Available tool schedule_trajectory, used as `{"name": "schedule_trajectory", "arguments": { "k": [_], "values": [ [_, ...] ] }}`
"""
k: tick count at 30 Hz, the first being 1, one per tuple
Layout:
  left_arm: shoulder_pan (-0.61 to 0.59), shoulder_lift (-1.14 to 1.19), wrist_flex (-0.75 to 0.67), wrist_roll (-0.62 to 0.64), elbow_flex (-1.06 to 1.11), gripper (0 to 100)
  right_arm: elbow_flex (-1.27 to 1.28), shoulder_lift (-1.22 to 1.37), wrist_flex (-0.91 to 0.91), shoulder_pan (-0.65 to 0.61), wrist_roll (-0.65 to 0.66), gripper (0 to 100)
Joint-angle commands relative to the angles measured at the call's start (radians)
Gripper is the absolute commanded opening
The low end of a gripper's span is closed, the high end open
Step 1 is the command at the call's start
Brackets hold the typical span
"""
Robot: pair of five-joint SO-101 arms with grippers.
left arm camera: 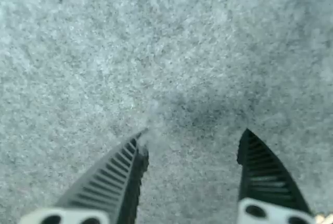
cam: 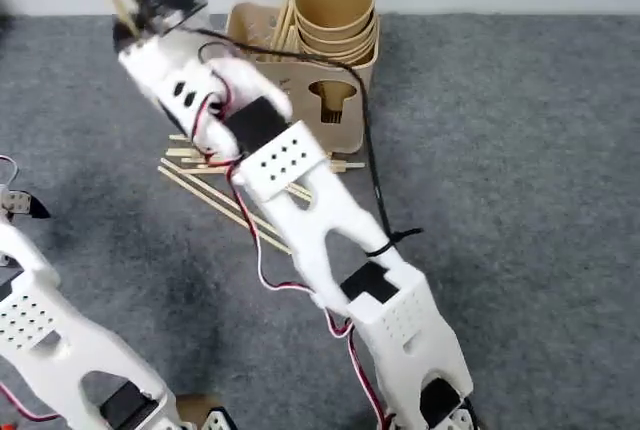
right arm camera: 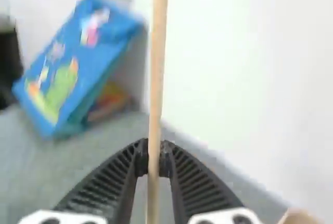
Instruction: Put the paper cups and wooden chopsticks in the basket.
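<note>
The right gripper (right arm camera: 152,162) is closed on one chopstick (right arm camera: 157,52), at 10 o'clock of the basket (cam: 262,28) holding paper cups (cam: 333,5). Its arm (cam: 330,220) partly covers loose chopsticks (cam: 195,175). The left gripper (left arm camera: 192,143) stands open.

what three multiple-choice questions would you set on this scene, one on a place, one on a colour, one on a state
1. Where are the paper cups?
A in the basket
B lying beside the basket
C held in the air

2. What colour is the mat?
A red
B green
C grey

3. What state is the right pincer in?
A open and empty
B shut on a chopstick
C shut on a cup

Answers:
1 A, the high view shows them stacked inside the basket.
2 C, the mat is grey all over.
3 B, the right wrist view shows its fingers closed against the stick.
</note>
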Motion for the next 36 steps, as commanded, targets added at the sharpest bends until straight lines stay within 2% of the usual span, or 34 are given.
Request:
{"name": "schedule_trajectory", "arguments": {
  "k": [1,10,23,33,36],
  "values": [
    [0.008,-0.058,0.021,0.012,-0.002,26,-0.035,-0.108,-0.147,0.045,-0.002,0.8],
    [0.008,-0.058,0.021,0.012,-0.001,26,-0.035,-0.15,-0.4,0.137,0.14,0.8],
    [0.009,-0.058,0.021,0.012,-0.001,26,-0.017,-0.125,-0.403,0.229,0.138,0.8],
    [0.008,-0.058,0.021,0.012,-0.001,26,-0.018,-0.077,-0.24,0.24,-0.055,0.8],
    [0.008,-0.058,0.021,0.012,-0.001,26,-0.015,-0.074,-0.199,0.254,-0.077,0.8]
  ]
}}
